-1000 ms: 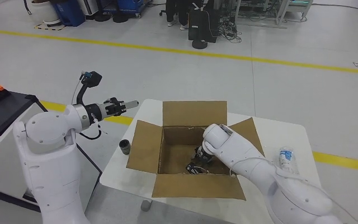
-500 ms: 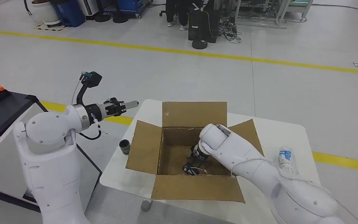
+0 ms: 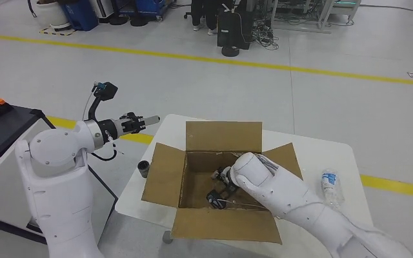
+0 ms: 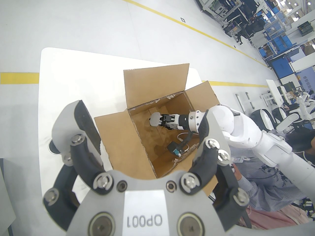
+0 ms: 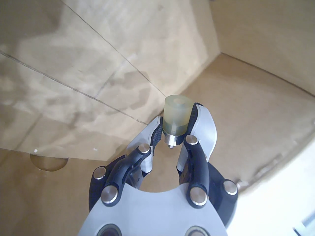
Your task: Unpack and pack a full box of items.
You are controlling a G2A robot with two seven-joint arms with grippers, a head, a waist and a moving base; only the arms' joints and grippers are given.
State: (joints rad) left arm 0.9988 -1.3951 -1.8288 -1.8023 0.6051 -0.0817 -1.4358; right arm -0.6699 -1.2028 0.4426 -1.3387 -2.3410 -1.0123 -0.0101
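Note:
An open cardboard box (image 3: 224, 135) stands on the white table (image 3: 316, 151), its flaps spread out. My right gripper (image 5: 176, 121) is down inside the box (image 4: 152, 87), shut on a small yellowish translucent cylinder (image 5: 176, 114) with a metal stud at its base. The top view shows that gripper (image 3: 221, 177) low in the box near its left wall. My left gripper (image 3: 155, 119) hangs in the air off the table's left side, open and holding nothing; its fingers (image 4: 81, 121) frame the box from afar.
A small black cylinder (image 3: 144, 169) stands on the table just left of the box's left flap. A clear plastic bottle (image 3: 330, 182) lies on the table to the right of the box. The table's left edge is close to the black cylinder.
My right arm has moved leftward inside the box, and the box has shifted a little toward the table's front edge. The left arm has not moved.

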